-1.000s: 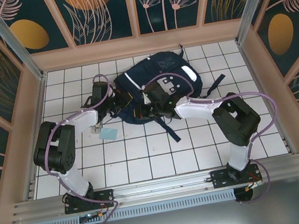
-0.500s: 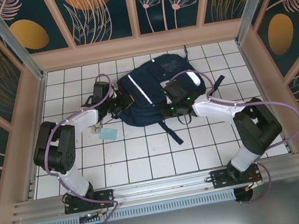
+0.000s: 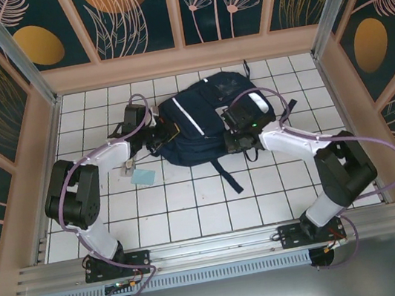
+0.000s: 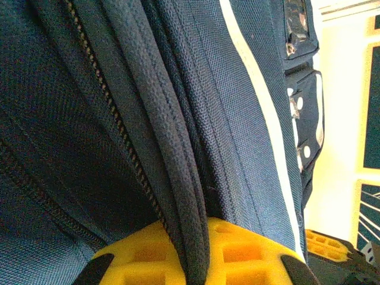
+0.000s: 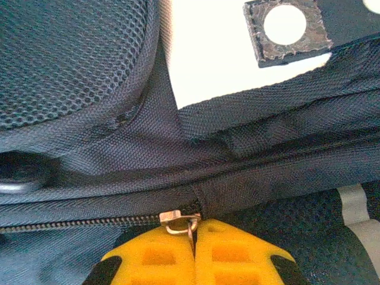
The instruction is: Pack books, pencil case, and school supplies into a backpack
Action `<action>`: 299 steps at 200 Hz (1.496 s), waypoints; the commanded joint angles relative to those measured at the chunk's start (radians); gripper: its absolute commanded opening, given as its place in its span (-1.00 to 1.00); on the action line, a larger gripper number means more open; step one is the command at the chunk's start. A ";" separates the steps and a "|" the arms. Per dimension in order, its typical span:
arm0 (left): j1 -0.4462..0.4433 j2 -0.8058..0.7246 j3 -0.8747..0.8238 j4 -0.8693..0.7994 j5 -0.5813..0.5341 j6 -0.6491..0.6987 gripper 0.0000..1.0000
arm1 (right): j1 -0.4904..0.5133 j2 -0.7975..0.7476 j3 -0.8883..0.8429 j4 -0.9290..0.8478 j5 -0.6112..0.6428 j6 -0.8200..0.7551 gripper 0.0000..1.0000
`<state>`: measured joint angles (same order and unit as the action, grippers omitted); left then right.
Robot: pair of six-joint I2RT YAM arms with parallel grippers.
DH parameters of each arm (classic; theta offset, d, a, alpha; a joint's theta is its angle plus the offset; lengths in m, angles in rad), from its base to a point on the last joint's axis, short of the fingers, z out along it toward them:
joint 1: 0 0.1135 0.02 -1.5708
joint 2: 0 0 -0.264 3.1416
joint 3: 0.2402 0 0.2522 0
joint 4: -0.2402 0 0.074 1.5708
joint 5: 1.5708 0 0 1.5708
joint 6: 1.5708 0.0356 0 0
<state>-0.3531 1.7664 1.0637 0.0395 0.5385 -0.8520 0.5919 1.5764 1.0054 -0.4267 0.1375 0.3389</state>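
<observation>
The navy backpack (image 3: 206, 128) lies at the back middle of the tiled table, white stripe (image 3: 186, 116) up. My left gripper (image 3: 168, 134) is at its left edge, shut on a dark corded fabric seam (image 4: 178, 178) of the backpack (image 4: 89, 119). My right gripper (image 3: 234, 141) is at its near right edge, shut on the metal zipper pull (image 5: 178, 217) beside the zipper's end on the backpack (image 5: 249, 172). A pale blue-green square (image 3: 143, 176) and a small whitish strip (image 3: 125, 170) lie on the tiles under my left forearm. The books and the pencil case are hidden or out of view.
A dark strap (image 3: 228, 175) trails from the backpack toward the near side, another strap (image 3: 286, 109) sticks out to the right. Pink frame walls (image 3: 45, 134) close the table on three sides. Bare white tiles (image 3: 192, 209) fill the near half.
My right gripper has travelled right along the backpack's near edge with the zipper pull, its arm swinging out to the right. The backpack shifted slightly right. The left arm has barely moved.
</observation>
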 commanded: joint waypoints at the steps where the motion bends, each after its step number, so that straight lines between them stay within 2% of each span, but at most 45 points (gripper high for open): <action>1: 0.063 -0.019 0.004 -0.004 -0.103 0.048 -1.00 | -0.050 0.061 -0.009 -0.289 0.386 0.026 -1.00; 17: 0.062 -0.007 0.002 0.025 -0.066 0.025 -1.00 | -0.015 0.045 0.014 -0.258 0.296 -0.014 -0.99; 34: 0.063 -0.001 0.001 0.031 -0.067 0.014 -1.00 | 0.010 -0.009 0.047 -0.193 0.106 -0.086 -0.19; 39: 0.063 0.000 -0.001 0.034 -0.068 0.011 -1.00 | 0.013 -0.023 0.060 -0.177 0.036 -0.112 -0.06; 51: 0.062 -0.001 -0.006 0.044 -0.064 0.005 -1.00 | 0.019 -0.055 0.092 -0.165 -0.069 -0.149 0.15; 72: 0.062 -0.001 -0.025 0.066 -0.070 0.000 -1.00 | 0.009 -0.114 0.126 -0.139 -0.161 -0.168 0.33; 83: 0.063 0.003 -0.041 0.091 -0.066 -0.015 -0.94 | -0.003 -0.137 0.129 -0.106 -0.197 -0.163 0.37; 107: 0.062 0.024 -0.058 0.113 -0.017 -0.036 -0.24 | -0.006 -0.125 0.109 -0.021 -0.257 -0.138 0.40; 118: 0.062 0.014 -0.064 0.103 -0.015 -0.031 -0.02 | -0.005 -0.108 0.084 0.036 -0.287 -0.117 0.44; 125: 0.063 0.003 -0.073 0.097 -0.023 -0.023 0.03 | -0.006 -0.096 0.069 0.081 -0.305 -0.103 0.46; 146: 0.062 -0.023 -0.085 0.089 -0.052 -0.007 0.03 | -0.004 -0.045 0.042 0.192 -0.352 -0.071 0.49; 165: 0.062 -0.013 -0.120 0.117 -0.040 -0.023 -0.07 | -0.004 0.002 0.043 0.265 -0.380 -0.050 0.51; 173: 0.062 -0.002 -0.136 0.138 -0.035 -0.034 -0.14 | -0.004 0.019 0.040 0.300 -0.394 -0.034 0.51; 190: 0.062 0.021 -0.166 0.188 -0.013 -0.058 -0.43 | 0.004 0.055 0.027 0.369 -0.450 -0.001 0.51; 203: 0.063 0.033 -0.185 0.217 -0.005 -0.069 -0.54 | 0.015 0.081 0.028 0.366 -0.428 0.019 0.52; 242: 0.063 0.056 -0.183 0.244 0.016 -0.078 -0.58 | 0.014 0.123 -0.038 0.442 -0.444 0.070 0.59; 263: 0.061 0.053 -0.178 0.237 0.021 -0.073 -0.61 | 0.022 0.155 -0.042 0.482 -0.436 0.089 0.68; 299: 0.045 0.049 -0.196 0.254 0.037 -0.088 -0.65 | 0.053 0.225 -0.013 0.550 -0.437 0.093 0.69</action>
<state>-0.2932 1.7966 0.8925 0.2882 0.5419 -0.9222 0.6170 1.7359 0.9749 0.0483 -0.2897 0.4156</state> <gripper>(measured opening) 0.183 0.846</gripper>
